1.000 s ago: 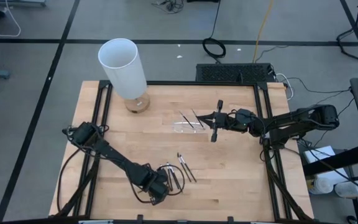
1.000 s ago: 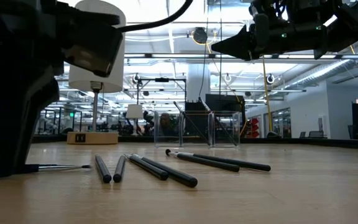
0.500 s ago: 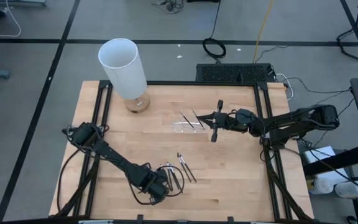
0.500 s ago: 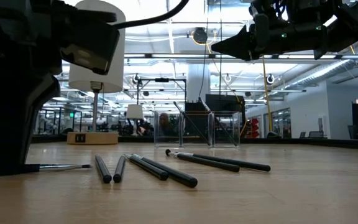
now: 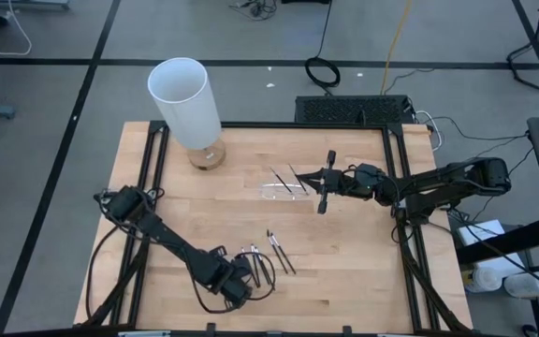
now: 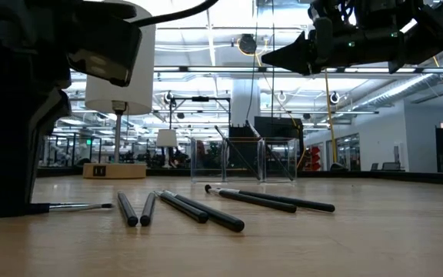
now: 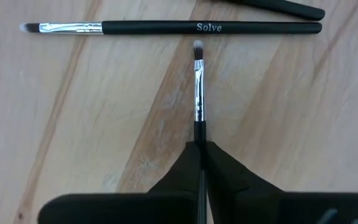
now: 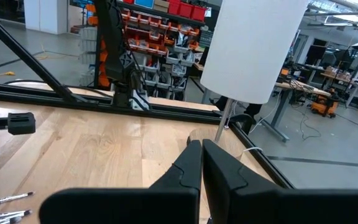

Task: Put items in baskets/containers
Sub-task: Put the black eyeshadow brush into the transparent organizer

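Note:
Several dark-handled brushes (image 5: 279,251) lie loose on the wooden table near its front edge and show side by side in the low view (image 6: 206,211). My left gripper (image 7: 201,149) stands over their left end (image 5: 241,278), shut on one brush (image 7: 198,93) whose pale tip points away from the fingers. A clear tray (image 5: 279,194) at mid-table holds two brushes (image 5: 288,178), which lean on its wall (image 6: 244,159). My right gripper (image 5: 307,178) hovers shut just right of the tray, well above the table (image 6: 271,58). My left gripper pinches the brush's dark handle (image 7: 199,134), just behind the silver ferrule, between its two fingers. The fingers come down from above and the brush runs out forward from between them. The brush lies flat on the table (image 6: 75,206). The gripper hides the rest of the handle.
A tall white cylinder (image 5: 185,98) on a wooden base stands at the table's far left corner. A brush marked "Solve" (image 7: 166,28) lies crosswise just beyond the held brush's tip. Bare wood spreads between the loose brushes and the tray.
My left gripper has shut on the brush's handle; in the low view its dark outline has drawn in. The brush still lies on the table. My right gripper has kept still above the tray's side.

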Controlling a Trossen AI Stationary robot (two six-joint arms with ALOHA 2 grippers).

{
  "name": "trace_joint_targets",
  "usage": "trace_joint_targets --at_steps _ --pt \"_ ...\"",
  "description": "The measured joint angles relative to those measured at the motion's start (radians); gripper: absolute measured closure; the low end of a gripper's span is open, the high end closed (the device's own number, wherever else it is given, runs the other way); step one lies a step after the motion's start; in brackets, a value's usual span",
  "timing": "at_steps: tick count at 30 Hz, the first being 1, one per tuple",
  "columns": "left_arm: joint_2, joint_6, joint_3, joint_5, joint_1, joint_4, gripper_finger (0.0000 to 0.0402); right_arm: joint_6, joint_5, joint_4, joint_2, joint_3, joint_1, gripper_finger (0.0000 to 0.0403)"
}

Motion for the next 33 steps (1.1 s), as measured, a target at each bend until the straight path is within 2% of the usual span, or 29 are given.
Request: trace_joint_targets --at_steps 6,17,22,33 --pt "0.008 0.006 0.063 -0.009 -0.001 -0.077 0.0393 0.0 0.0 0.0 0.0 0.0 0.0 0.0403" --pt "0.014 0.007 0.107 -0.01 0.0 -0.128 0.0395 0.0 0.0 0.0 0.0 0.0 0.0 0.0403" --pt "0.017 0.013 0.147 -0.053 0.003 -0.165 0.0396 0.0 0.0 0.0 0.0 0.0 0.0 0.0403" --pt "0.014 0.041 0.164 -0.046 0.004 -0.183 0.0399 0.0 0.0 0.0 0.0 0.0 0.0 0.0403"
